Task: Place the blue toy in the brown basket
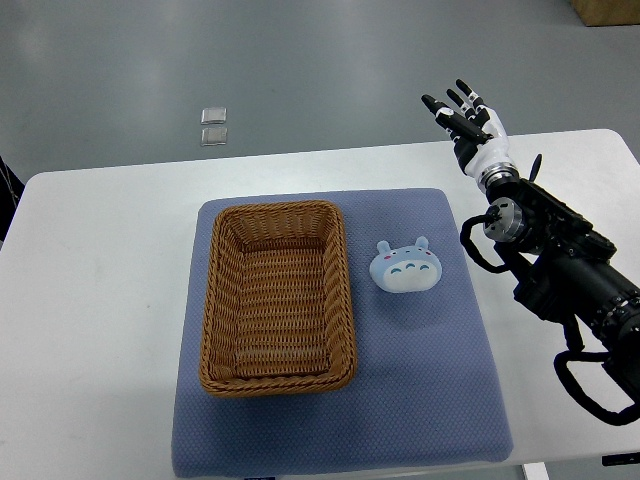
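From above, the blue toy (403,267) is seen lying on the blue mat (430,390), just beside the brown basket (277,296) on its right; the right hand (470,122) is raised over the bench (90,300) edge, well apart from the toy; its fingers (452,103) are spread and apparently hold nothing.

Blue toy (404,267) — brown woven basket (277,377)

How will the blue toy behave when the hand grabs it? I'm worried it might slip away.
The blue toy looks rounded and soft, so it probably squashes a little rather than cracking. It seems small and light, and lies flat on the textured mat, so it likely slides little. The right hand is open, away from it.
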Action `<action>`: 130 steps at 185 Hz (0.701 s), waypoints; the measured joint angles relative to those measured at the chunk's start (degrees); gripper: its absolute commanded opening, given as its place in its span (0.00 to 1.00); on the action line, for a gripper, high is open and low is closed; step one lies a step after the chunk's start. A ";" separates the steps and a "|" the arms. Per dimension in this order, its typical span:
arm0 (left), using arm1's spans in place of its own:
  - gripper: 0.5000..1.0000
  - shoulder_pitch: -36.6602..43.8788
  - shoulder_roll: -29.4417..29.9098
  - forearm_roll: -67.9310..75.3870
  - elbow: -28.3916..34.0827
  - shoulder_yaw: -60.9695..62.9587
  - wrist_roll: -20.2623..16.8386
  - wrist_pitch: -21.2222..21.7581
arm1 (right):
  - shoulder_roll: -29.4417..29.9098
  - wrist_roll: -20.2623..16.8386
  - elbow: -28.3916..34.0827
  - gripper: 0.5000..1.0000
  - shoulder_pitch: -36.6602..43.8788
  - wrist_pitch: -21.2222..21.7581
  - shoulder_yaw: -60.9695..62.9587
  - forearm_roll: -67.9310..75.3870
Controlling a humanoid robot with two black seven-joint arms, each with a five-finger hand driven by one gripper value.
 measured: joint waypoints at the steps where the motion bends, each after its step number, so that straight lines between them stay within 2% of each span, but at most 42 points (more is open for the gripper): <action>1: 1.00 0.00 0.00 0.00 0.00 0.00 0.00 0.00 | 0.00 0.00 0.00 0.81 0.01 0.00 0.00 0.00; 130: 1.00 -0.13 0.00 0.08 0.05 0.60 0.20 0.00 | 0.00 0.00 0.00 0.81 0.01 0.02 -0.07 0.00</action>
